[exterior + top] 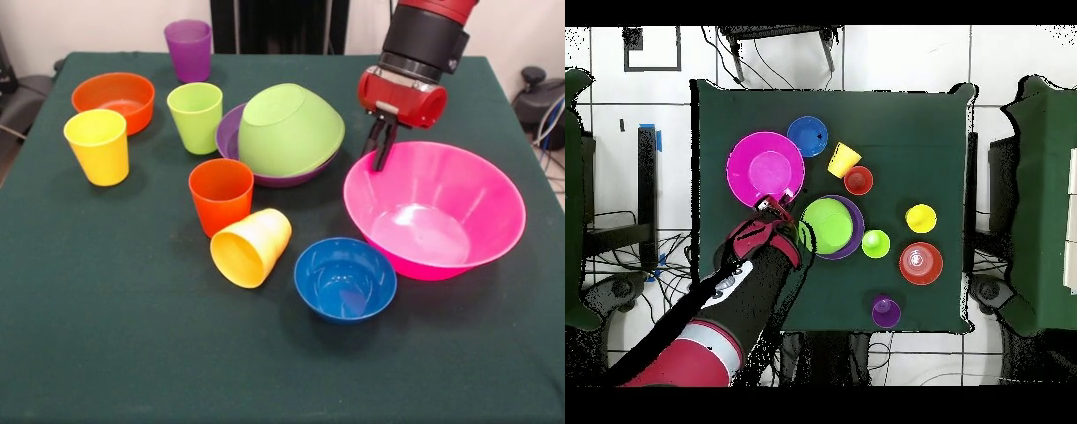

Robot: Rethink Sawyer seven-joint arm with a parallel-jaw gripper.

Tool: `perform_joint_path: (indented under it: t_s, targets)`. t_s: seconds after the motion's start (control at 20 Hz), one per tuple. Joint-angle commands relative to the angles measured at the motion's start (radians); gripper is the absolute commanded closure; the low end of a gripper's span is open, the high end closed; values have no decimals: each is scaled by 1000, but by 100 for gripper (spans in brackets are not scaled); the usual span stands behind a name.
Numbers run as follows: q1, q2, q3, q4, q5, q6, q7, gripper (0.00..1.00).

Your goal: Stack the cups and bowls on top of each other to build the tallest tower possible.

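Note:
My gripper (377, 159) stands at the far left rim of the very large pink bowl (441, 203), one finger outside the rim and one inside, shut on it; the bowl rests on the table. In the overhead view the gripper (777, 204) meets the pink bowl (755, 165) at its lower right rim. The lime green bowl (287, 128) lies upside down and tilted in the purple bowl (231, 132). The blue bowl (344, 278) and orange bowl (113, 97) stand alone. The purple (188, 49), lime green (195, 115), yellow (97, 146) and orange-red (221, 194) cups stand upright. The yellow-orange cup (252, 247) lies on its side.
The table (132, 353) has a dark green cloth. My arm (735, 290) reaches in from the base side, passing close by the purple and green bowl pair. The blue bowl sits right beside the pink bowl's near left side.

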Motion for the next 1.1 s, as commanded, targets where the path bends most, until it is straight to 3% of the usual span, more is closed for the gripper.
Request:
perform_joint_path:
  t_s: [0.05,0.45,1.1]
  targets:
    - [-60,2,156,23,-68,-77,-20,100]
    - [-71,-40,184,71,-102,-154,0,100]
    - [-74,-131,195,125,-122,-54,-38,100]
